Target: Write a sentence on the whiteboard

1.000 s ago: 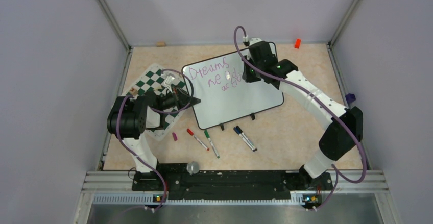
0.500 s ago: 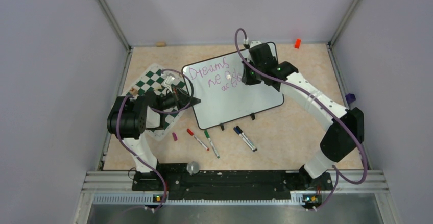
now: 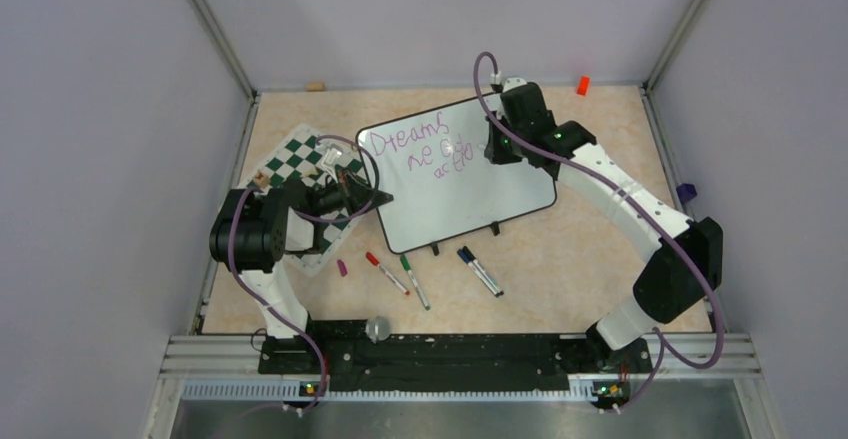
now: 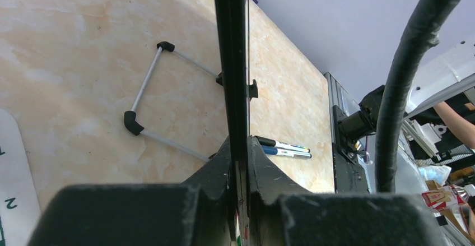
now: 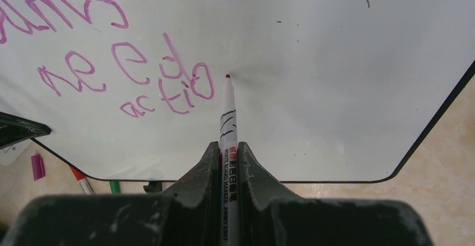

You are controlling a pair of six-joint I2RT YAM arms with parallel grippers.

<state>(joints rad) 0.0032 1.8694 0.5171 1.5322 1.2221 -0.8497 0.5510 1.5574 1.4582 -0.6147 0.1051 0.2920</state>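
Right wrist view alone showed the right gripper [image 5: 227, 152] clamping a whiteboard marker [image 5: 228, 117] beside the sentence [image 5: 140, 72]. The left gripper [image 4: 238, 152] pinched the edge of the whiteboard [image 4: 231, 61].

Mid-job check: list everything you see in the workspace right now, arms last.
whiteboard: 1, white with black frame, table centre
sentence: 1, purple-pink, board's upper left, ends "actio"
chess mat: 1, green-and-white, left of board
red marker: 1, red cap, in front of board
green marker: 1, green cap, beside the red
blue and black markers: 1 each, side by side
cap: 1, purple, left of red marker
small object: 1, orange, far edge
held marker: 1, white, right of "actio"
left gripper: shut on whiteboard's edge
right gripper: shut on held marker
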